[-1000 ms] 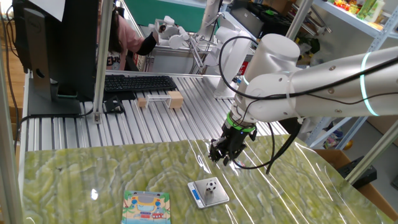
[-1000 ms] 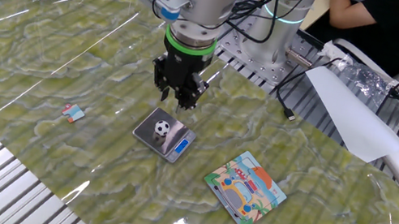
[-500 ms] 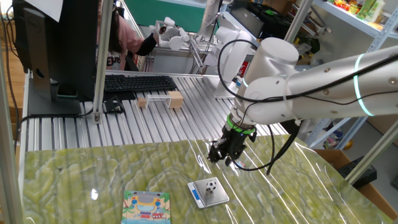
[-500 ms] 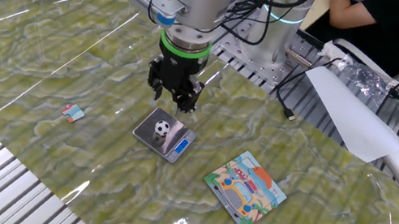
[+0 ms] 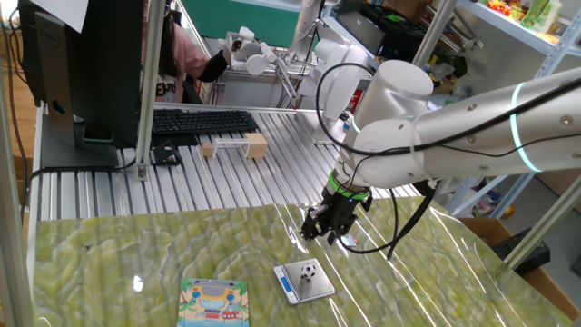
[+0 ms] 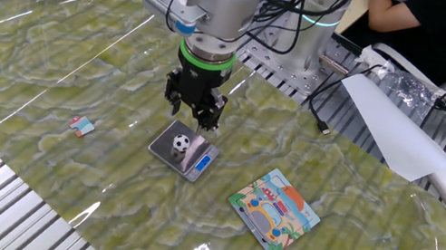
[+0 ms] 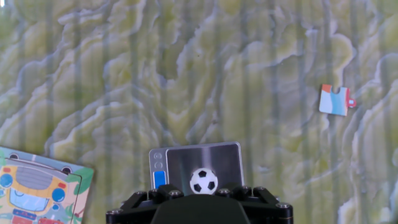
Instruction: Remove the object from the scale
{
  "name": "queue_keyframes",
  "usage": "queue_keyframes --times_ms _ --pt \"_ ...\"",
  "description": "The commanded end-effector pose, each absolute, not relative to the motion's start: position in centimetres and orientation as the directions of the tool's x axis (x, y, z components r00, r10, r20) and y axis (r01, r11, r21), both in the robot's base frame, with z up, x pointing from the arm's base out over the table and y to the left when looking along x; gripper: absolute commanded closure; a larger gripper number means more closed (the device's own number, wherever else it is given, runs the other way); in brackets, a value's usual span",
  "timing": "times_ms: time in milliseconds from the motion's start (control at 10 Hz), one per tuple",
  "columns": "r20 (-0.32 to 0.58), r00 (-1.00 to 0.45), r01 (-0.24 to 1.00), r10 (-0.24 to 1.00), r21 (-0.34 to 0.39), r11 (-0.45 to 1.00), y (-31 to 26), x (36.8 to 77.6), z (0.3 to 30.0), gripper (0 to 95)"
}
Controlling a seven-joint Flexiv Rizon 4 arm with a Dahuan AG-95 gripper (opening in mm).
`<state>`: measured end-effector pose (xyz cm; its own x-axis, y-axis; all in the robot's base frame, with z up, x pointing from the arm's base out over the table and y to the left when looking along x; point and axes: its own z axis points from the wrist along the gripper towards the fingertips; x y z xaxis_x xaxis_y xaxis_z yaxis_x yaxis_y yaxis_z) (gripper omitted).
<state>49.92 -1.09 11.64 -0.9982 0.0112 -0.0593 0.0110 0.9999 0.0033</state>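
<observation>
The tiny soccer-patterned ball (image 5: 310, 270) sits on the silver platform of the small scale (image 5: 319, 288), which lies flat on the green marbled mat. In the other fixed view the ball (image 6: 181, 143) is near the scale's (image 6: 165, 149) middle. My gripper (image 5: 320, 232) hangs just behind and above the scale, apart from it, and its fingers look spread and empty; it also shows in the other fixed view (image 6: 195, 118). In the hand view the ball (image 7: 203, 181) and scale (image 7: 186, 158) lie just beyond the black gripper body (image 7: 199, 208); the fingertips are hidden.
A colourful picture card (image 6: 274, 211) lies on the mat beside the scale, also seen in the hand view (image 7: 34, 190). A small white-blue scrap (image 6: 82, 126) lies on the other side. Ribbed metal table, a keyboard (image 5: 201, 121) and wooden blocks lie behind the mat.
My gripper has drifted a little lower and closer to the scale. The ball and scale have not moved.
</observation>
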Motion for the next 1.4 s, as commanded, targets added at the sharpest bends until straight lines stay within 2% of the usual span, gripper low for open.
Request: queue_keyframes --times_ms 100,1400 --pt "-0.059 -0.998 0.011 0.012 0.003 1.0 -1.0 49.9 11.4 38.0" --pt "-0.076 -0.997 0.004 0.004 0.006 1.0 -1.3 50.0 8.7 38.0"
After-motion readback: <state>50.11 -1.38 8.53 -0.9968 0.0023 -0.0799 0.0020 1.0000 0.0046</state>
